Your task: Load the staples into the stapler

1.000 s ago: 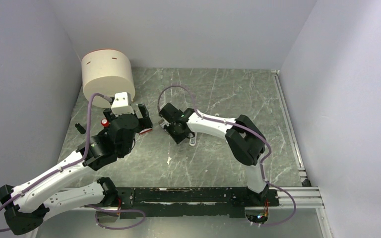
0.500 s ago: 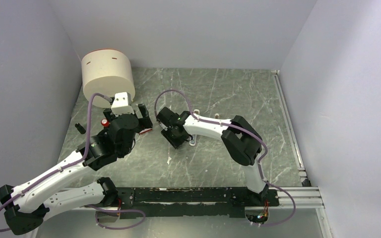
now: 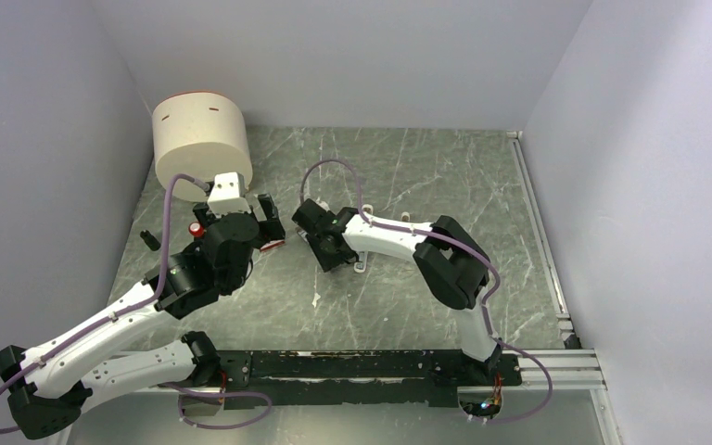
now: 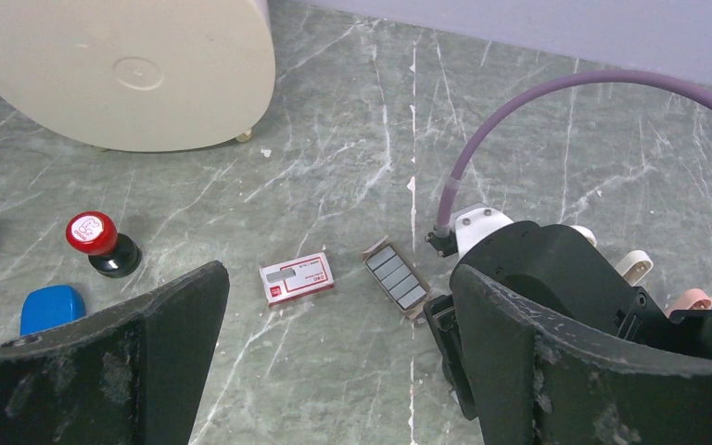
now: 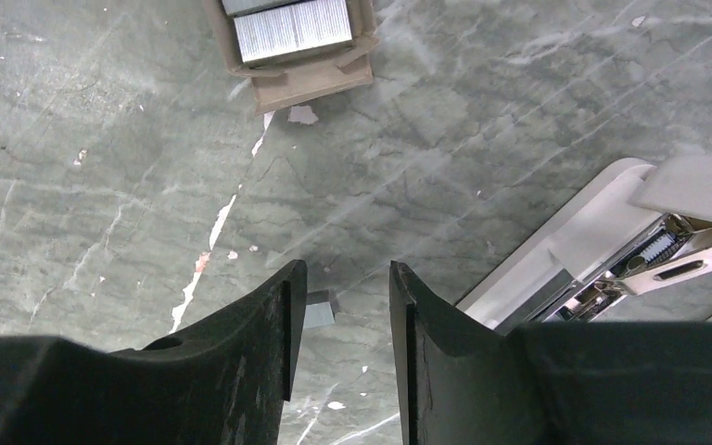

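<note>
- Your left fingers point(image 4: 176, 357) stand wide apart and hold nothing. The staples point(image 4: 397, 276) lie on the tabletop point(image 4: 556, 120), seen between them.
- The red-and-white box point(image 4: 297, 278) lies just beside the staples.
- Your right fingers point(image 5: 260, 362) are parted near the staples and grip nothing. A small grey piece point(image 5: 319, 311) sits in their gap, against one finger.
- The stapler point(image 5: 603, 246) lies opened, near the staples.

Cream drum point(image 4: 120, 69), red-capped stamp point(image 4: 97, 243), perhaps eraser point(image 4: 51, 308)
</note>
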`<state>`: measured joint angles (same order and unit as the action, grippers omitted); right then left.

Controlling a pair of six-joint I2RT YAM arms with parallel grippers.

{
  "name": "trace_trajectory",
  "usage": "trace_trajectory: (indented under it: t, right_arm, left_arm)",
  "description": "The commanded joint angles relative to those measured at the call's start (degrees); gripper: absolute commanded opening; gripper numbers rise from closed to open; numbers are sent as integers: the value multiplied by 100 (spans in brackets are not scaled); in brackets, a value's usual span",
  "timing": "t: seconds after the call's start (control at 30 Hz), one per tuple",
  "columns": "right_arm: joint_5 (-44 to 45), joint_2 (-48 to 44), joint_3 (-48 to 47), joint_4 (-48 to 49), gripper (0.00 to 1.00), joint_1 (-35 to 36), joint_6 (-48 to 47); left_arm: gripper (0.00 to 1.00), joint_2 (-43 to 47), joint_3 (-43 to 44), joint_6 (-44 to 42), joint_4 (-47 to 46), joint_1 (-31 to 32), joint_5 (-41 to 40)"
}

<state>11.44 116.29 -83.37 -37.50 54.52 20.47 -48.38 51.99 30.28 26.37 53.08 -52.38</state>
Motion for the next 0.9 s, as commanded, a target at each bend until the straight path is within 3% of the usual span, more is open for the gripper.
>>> trace_trajectory:
  t: [0.0, 0.87]
  right_arm:
    - [207, 132, -62, 46, 41, 24, 276]
    - [263, -186, 562, -374, 43, 231, 532]
  left_arm:
    - [95, 46, -31, 53, -22, -18, -57]
    - [95, -66, -5, 36, -52, -20, -22]
